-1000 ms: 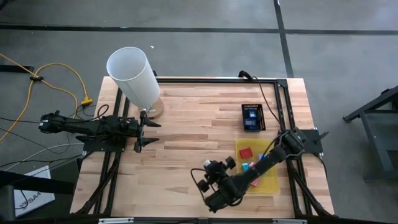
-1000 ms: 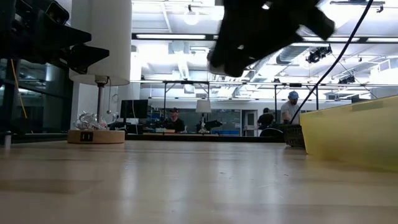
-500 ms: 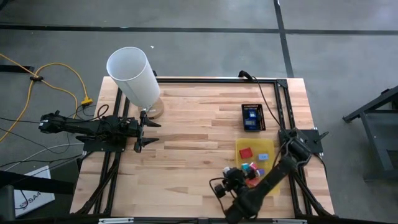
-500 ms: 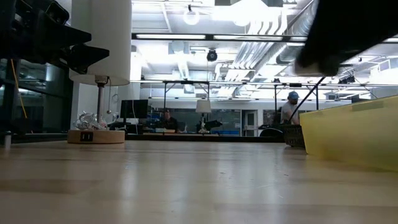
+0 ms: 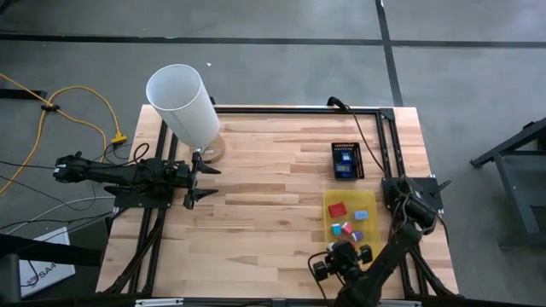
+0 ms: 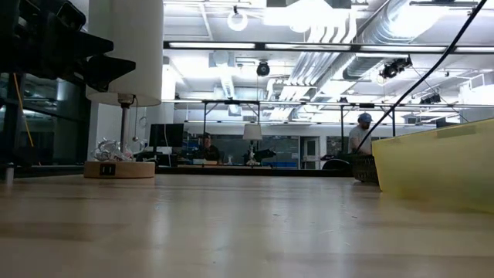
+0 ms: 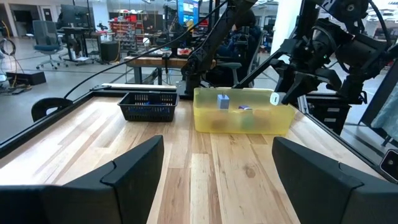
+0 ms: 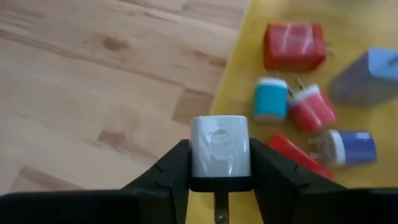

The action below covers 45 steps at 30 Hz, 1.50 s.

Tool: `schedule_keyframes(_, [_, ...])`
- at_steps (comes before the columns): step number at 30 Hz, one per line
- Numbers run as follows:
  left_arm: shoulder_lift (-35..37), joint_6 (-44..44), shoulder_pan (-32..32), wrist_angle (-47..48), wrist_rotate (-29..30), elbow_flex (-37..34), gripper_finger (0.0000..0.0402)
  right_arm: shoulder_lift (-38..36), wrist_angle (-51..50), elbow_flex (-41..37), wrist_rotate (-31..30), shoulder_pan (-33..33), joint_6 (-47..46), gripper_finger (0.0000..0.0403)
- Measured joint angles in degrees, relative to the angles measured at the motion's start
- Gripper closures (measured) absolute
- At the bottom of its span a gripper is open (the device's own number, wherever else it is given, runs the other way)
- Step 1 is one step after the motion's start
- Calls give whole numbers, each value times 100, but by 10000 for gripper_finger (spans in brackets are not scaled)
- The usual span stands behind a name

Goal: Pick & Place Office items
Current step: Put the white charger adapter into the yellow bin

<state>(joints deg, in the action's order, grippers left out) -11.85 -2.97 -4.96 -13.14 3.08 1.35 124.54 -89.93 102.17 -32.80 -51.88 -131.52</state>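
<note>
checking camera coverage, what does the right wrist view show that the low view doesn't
Only the right wrist view shows the right hand shut on a white block, with red, cyan and blue pieces lying in the tray below it.

Only the low view shows the tall white cylinder on its round wooden base, the black basket, part of the left arm, and people in the room behind.

Both show the yellow tray and the wooden table; the low view sees just the tray's outer wall, not its contents.
</note>
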Motion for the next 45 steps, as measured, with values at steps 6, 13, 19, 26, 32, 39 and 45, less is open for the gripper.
schedule_keyframes(6, [1, 0, 0, -1, 1, 1, 109, -7, -5, 0, 277, -147, -366, 273])
schedule_keyframes(13, [-1, 1, 1, 2, 1, 1, 109, -7, -7, 0, 593, -131, -374, 273])
schedule_keyframes(19, [0, -1, -1, -1, -1, 1, 109, -7, -6, -6, 617, 5, -342, 272])
schedule_keyframes(26, [2, 1, 1, -1, 1, 1, 109, -16, 12, -410, 791, 201, -339, 272])
schedule_keyframes(32, [2, 1, 0, -3, -1, 1, 109, -16, 218, -526, 836, 254, -326, 272])
schedule_keyframes(39, [1, 1, -1, -3, 0, 0, 109, -16, 617, -771, 883, 265, -306, 272])
schedule_keyframes(45, [1, 1, -2, -3, 1, 1, 109, -16, 627, -772, 897, 265, -310, 255])
